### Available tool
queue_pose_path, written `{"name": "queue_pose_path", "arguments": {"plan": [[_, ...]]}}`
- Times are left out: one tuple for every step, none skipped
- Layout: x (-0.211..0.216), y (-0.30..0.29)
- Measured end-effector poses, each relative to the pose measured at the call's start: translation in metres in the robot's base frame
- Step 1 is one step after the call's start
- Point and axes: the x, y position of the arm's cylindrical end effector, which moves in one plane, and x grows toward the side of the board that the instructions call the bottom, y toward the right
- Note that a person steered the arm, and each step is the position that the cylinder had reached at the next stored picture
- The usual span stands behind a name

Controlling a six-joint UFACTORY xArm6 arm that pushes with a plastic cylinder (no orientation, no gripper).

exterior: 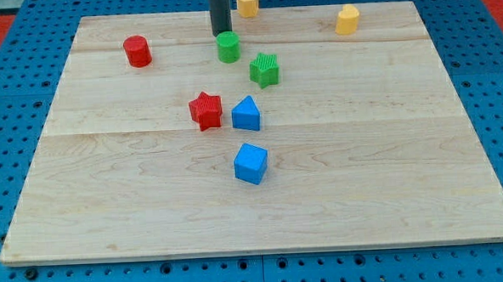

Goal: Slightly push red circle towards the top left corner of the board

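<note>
A: Where's the red circle?

B: Near the top left corner of the counter, a little in from both edges, standing alone. Nothing touches it.

A: And my tip?

B: Well to the view's right of it, just above the green circle, touching or nearly so; I can't tell which. There are no jaws on this rig, only the rod, so nothing to report as apart or together.

A: So how should the push go?

B: The corner lies up and to the left of the red circle, so I'd judge the tip must first get to its lower right side. Swing down and left around the green circle instead of through it, or it will be dragged along.

A: Anything else in the way?

B: The green star sits below and right of the green circle; the red star and blue triangle are side by side mid-counter, with the blue cube below them. Two yellow blocks lie at the top edge. All are off that path.

A: How hard?

B: Gently. The task says slightly, and the edge is near. Line up through the circle's centre so it doesn't slip sideways, then stop early.
</note>
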Motion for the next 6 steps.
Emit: {"name": "queue_pose_path", "arguments": {"plan": [[0.058, -0.013], [0.099, -0.030], [0.117, -0.056], [0.155, -0.102], [0.124, -0.130], [0.094, -0.109]]}}
